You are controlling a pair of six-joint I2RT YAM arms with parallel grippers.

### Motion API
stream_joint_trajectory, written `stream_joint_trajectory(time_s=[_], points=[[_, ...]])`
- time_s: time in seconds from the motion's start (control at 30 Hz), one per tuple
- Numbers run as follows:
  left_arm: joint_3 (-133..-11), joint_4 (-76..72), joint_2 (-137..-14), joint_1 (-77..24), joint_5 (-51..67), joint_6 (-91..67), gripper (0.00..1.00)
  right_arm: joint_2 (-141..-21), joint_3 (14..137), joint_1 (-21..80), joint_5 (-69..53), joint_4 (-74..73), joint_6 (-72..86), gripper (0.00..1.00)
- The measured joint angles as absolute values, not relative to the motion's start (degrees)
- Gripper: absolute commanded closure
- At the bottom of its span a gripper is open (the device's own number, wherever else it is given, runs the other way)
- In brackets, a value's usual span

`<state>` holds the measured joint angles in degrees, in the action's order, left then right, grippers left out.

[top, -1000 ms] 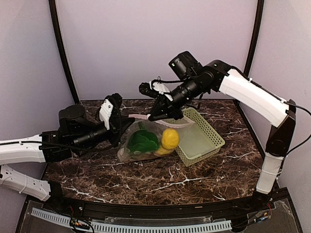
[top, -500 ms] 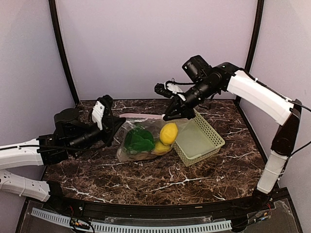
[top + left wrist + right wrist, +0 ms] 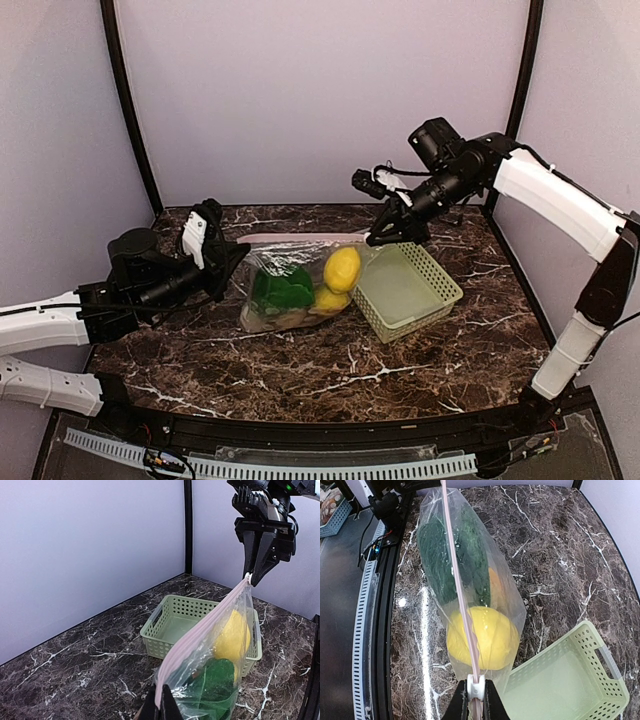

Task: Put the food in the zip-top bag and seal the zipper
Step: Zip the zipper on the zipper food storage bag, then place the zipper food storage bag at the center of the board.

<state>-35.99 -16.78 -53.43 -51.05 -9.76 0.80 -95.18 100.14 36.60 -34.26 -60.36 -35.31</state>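
right gripper [image 3: 475, 696] is pinched on the zipper [image 3: 458, 585] at 3 o'clock, left gripper [image 3: 159, 707] clamps its other end at 9, zip-top bag [image 3: 285, 305] of food [image 3: 342, 268] hangs between, so pulling that strip taut and level seems key

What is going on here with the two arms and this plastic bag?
Both arms hold the zip-top bag by its pink zipper, stretched taut between them. The left end effector pinches one end; the right end effector pinches the other, at a small white slider. A lemon and green food are inside. The zipper looks closed along its visible length. The green basket stands beside it.
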Motion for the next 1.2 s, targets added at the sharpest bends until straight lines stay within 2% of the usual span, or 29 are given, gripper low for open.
stream_joint_trajectory(time_s=[0.67, 0.8, 1.07, 1.2], points=[[-35.4, -18.3, -54.0, -49.3, -10.3, 0.7, 0.99, -95.2, 99.8, 35.3, -33.2, -61.4, -36.4, 0.92], [-35.5, -22.4, -58.2, -44.6, -8.9, -0.8, 0.99, -99.5, 105.8, 35.0, -33.2, -62.0, -37.2, 0.93], [-43.9, -27.9, -72.0, -32.2, -4.4, -1.7, 0.99, -117.9, 131.6, 34.0, -28.7, -62.1, -37.6, 0.93], [-48.8, -28.1, -72.5, -30.7, -2.0, -0.3, 0.99, -117.2, 131.9, 33.8, -26.8, -60.2, -37.6, 0.92]])
